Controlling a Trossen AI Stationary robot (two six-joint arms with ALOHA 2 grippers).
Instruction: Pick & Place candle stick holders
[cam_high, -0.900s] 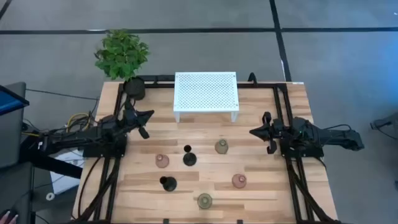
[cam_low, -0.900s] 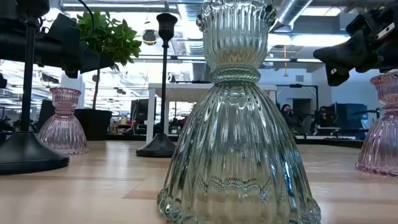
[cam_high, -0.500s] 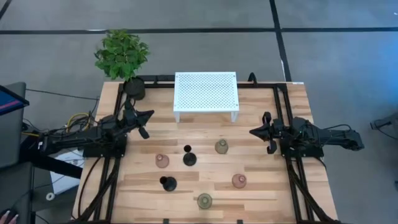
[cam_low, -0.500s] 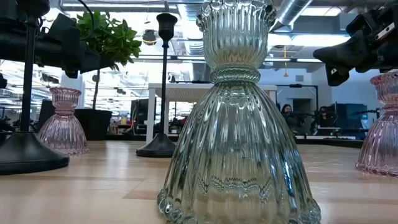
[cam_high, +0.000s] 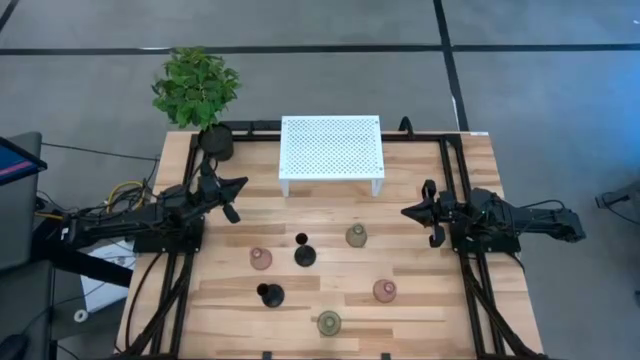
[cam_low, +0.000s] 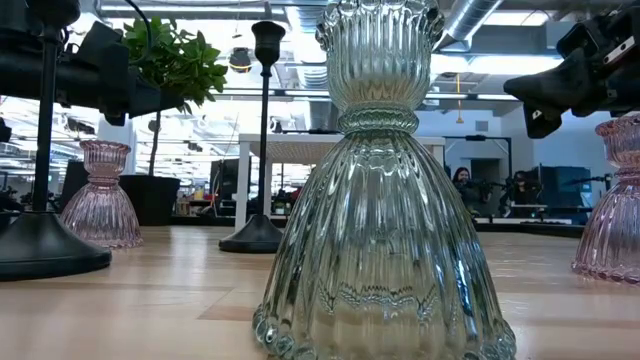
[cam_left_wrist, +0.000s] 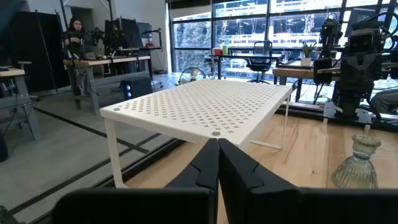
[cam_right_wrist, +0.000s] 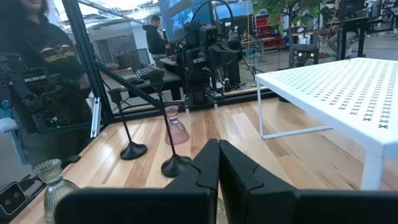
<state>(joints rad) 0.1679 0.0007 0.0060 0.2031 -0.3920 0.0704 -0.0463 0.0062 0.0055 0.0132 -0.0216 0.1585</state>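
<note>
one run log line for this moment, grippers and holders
left gripper: shut, empty, table's left | right gripper: shut, empty, table's right | candle stick holders: six on table, none held

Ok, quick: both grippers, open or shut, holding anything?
Left gripper: shut, empty, parked at the table's left side near the white shelf.
Right gripper: shut, empty, parked at the right side.

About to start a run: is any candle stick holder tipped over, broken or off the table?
Nothing stands out. All six candle stick holders stand upright and apart on the wooden table, in front of the white perforated rack. Both hands, left and right, are shut and hold nothing, at the table's sides.
</note>
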